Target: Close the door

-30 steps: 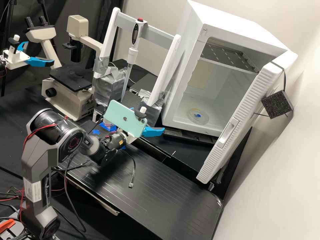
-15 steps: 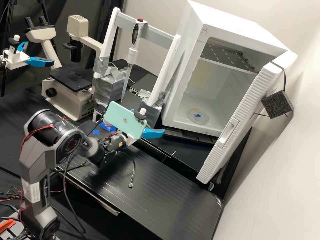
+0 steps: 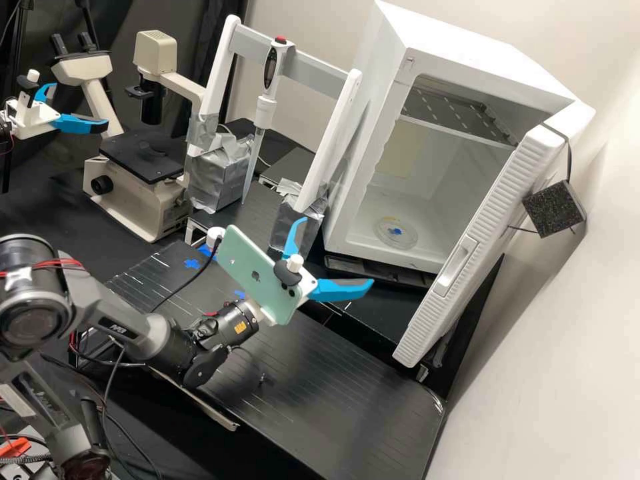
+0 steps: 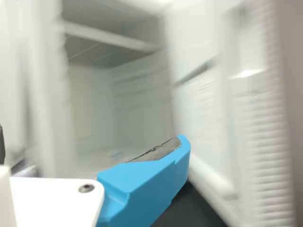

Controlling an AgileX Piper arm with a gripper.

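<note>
White cabinet (image 3: 460, 40): front open. Door (image 3: 497, 200): swung well out, ribbed edge standing away from cabinet. Gripper (image 3: 335, 253): fingers spread wide, open room between it and door edge. Clear dish (image 3: 400, 241): on cabinet floor, behind front rim.

Free room lies between pincer (image 3: 337, 252) and door (image 3: 490, 207); white stand (image 3: 337, 133) rises beside the cabinet (image 3: 453, 40).

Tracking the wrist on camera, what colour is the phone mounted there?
The phone is mint green, clearest in the high view.
</note>
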